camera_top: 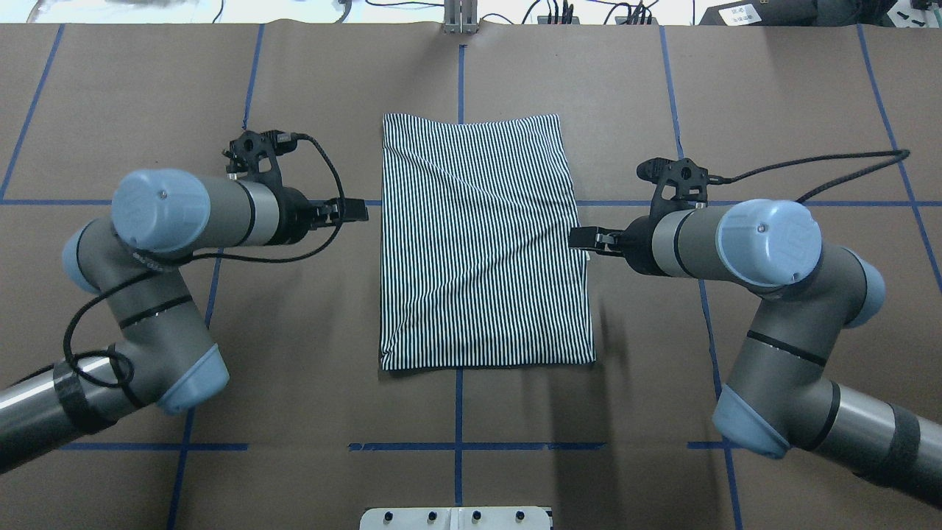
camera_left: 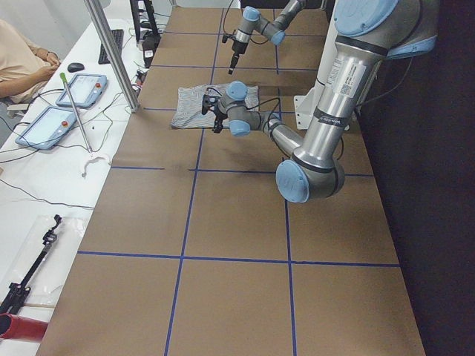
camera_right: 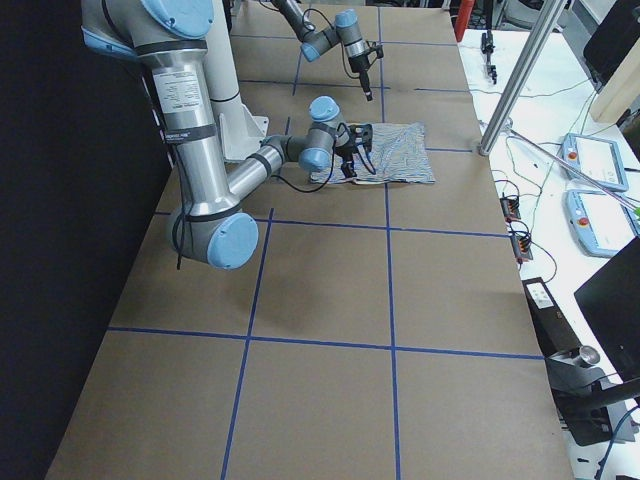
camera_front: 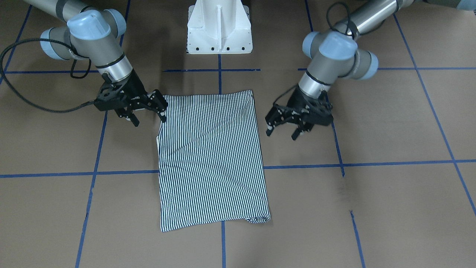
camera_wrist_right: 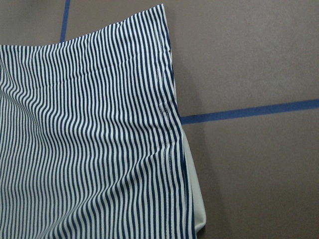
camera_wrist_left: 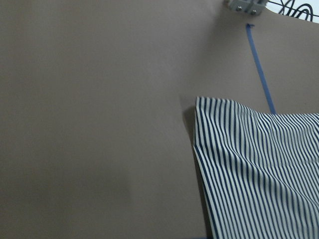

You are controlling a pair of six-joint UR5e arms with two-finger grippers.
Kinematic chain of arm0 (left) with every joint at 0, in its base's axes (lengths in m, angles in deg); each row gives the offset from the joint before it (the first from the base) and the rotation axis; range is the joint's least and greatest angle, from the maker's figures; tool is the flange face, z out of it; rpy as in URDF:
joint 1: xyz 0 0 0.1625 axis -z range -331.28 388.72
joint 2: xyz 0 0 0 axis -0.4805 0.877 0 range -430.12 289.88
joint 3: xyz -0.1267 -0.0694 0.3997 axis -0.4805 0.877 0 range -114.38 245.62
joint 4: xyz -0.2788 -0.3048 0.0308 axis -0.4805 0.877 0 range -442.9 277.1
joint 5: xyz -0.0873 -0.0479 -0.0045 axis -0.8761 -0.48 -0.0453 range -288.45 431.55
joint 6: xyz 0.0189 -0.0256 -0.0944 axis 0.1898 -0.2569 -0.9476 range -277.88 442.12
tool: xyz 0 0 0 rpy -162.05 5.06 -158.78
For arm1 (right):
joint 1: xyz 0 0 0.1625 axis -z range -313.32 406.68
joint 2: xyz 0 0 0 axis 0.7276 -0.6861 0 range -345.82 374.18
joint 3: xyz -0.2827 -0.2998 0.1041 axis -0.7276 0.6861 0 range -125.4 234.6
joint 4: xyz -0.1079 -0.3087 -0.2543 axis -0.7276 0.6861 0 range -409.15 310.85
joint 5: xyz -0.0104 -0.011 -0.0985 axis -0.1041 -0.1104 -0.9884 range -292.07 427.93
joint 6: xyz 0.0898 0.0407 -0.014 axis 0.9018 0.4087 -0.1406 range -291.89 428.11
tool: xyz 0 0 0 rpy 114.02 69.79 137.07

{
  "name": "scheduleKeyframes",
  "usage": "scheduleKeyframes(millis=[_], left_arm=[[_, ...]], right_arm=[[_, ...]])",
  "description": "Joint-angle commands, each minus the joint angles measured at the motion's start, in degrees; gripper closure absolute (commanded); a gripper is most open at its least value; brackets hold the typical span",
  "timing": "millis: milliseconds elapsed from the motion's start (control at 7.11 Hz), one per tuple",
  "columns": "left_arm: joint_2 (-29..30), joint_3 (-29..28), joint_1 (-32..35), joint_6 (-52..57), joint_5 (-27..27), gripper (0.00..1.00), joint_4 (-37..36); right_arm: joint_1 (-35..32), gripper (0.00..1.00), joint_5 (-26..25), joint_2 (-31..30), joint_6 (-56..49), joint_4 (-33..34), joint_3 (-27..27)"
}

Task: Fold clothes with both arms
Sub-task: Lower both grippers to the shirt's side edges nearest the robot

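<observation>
Facing the robot: the polo shirt (camera_front: 214,156) lies folded into a striped rectangle in the middle of the bench (camera_front: 390,208), well in from every edge. The right arm (camera_front: 100,48) hangs its jaws apart right at one long side. The left arm (camera_front: 334,56) holds its jaws apart just beside the other, likely so both can pinch for the next fold. Overhead: the arms flank the shirt evenly. Right wrist: a white layer (camera_wrist_right: 195,199) peeks from under the striped edge.
</observation>
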Motion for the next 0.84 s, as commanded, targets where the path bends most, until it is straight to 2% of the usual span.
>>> scheduleKeyframes(millis=[0,141,281,422,563,704], left_arm=[[-3.63,5.73,-10.19,-13.89,8.38,0.0,-0.5],[-3.38,5.56,-14.51,-21.71,14.18,0.01,-0.41],[-3.2,4.77,-16.9,-27.71,16.85,0.19,-0.41],[-3.11,4.24,-18.58,-30.29,17.74,0.34,-0.5],[-3.11,3.8,-18.68,-30.31,17.75,0.39,-0.5],[-2.94,3.62,-18.68,-30.4,17.75,0.4,-0.59]], right_arm=[[4.74,0.0,-7.49,-1.55,7.14,-2.77,-1.25],[4.75,0.0,-7.59,-1.46,7.32,-2.77,-1.25],[4.75,0.0,-7.6,-1.46,7.32,-2.77,-1.25],[4.75,0.0,-7.6,-1.46,7.32,-2.77,-1.25],[4.75,0.0,-7.6,-1.46,7.32,-2.77,-1.25],[4.75,0.0,-7.6,-1.46,7.32,-2.77,-1.25]])
